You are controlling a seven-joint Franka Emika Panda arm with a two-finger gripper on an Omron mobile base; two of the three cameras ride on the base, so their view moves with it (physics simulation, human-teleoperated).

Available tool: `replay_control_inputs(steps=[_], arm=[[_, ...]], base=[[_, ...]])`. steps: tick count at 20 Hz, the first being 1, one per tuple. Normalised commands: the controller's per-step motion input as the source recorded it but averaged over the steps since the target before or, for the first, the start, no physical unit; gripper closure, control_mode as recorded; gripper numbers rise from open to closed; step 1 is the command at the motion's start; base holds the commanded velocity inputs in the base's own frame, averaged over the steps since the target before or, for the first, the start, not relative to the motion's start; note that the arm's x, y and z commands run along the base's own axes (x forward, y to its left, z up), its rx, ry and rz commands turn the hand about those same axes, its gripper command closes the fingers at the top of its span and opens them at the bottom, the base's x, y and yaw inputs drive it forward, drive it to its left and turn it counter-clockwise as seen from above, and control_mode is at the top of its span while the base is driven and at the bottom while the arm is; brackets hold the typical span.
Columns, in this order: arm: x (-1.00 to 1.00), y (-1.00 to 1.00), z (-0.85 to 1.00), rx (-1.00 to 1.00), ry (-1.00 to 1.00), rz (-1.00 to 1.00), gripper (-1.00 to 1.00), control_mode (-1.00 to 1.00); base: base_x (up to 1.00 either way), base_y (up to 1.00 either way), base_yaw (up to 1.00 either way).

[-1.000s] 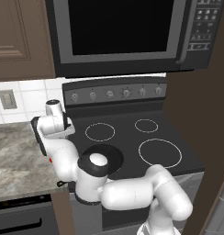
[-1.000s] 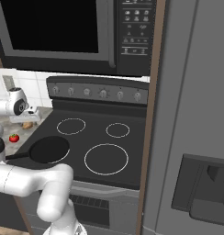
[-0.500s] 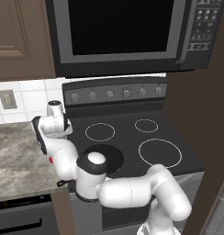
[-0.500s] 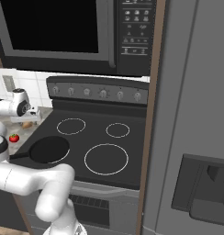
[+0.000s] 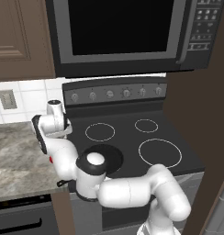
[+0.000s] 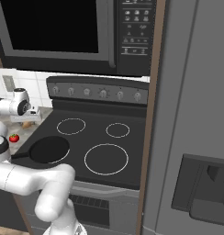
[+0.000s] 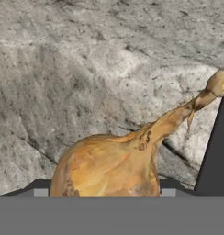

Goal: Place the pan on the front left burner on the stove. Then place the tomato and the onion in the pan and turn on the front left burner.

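Observation:
The tan-brown onion (image 7: 114,170) lies on the grey stone counter (image 7: 86,69), its pointed tip toward the upper right of the hand view. My gripper (image 7: 104,192) is down over it, and the two fingertips (image 7: 40,192) press against its sides. The red tomato (image 6: 14,137) rests on the counter left of the stove (image 6: 91,133). The black pan (image 5: 102,158) sits flat on the glass over the front left burner, whose ring it hides, with its handle (image 6: 19,156) pointing left. My white hand (image 6: 17,104) hovers over the counter behind the tomato.
The large front right ring (image 5: 159,153) and both smaller back rings (image 5: 100,131) are bare. Knobs (image 5: 109,94) line the back panel under the microwave (image 5: 118,32). My own arm (image 5: 127,190) crosses the stove's front. A tall grey fridge (image 6: 196,114) stands to the right.
The jaws have drawn in from fully wide onto the onion. The hand has sunk slightly toward the counter. Pan and tomato have not moved.

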Motion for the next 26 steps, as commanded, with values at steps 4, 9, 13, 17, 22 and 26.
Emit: replay_control_inputs(steps=[4, 9, 13, 17, 22, 26], arm=[[-0.36, -0.29, 0.16, 0.0, -0.05, 0.0, 1.0, -1.0], [-0.26, -0.33, 0.3, 0.0, -0.04, -0.01, 1.0, -1.0], [-0.36, -0.41, 0.29, 0.0, -0.06, -0.01, 1.0, -1.0], [-0.45, -0.46, 0.15, 0.0, -0.08, -0.01, 1.0, -1.0], [-0.46, -0.52, 0.02, 0.0, -0.06, -0.01, 1.0, -1.0], [-0.5, -0.58, 0.0, 0.0, -0.03, -0.01, 1.0, -1.0]], base=[[0.0, 0.0, 0.0], [0.0, 0.0, 0.0], [0.0, 0.0, 0.0], [0.0, 0.0, 0.0], [0.0, 0.0, 0.0], [0.0, 0.0, 0.0]])
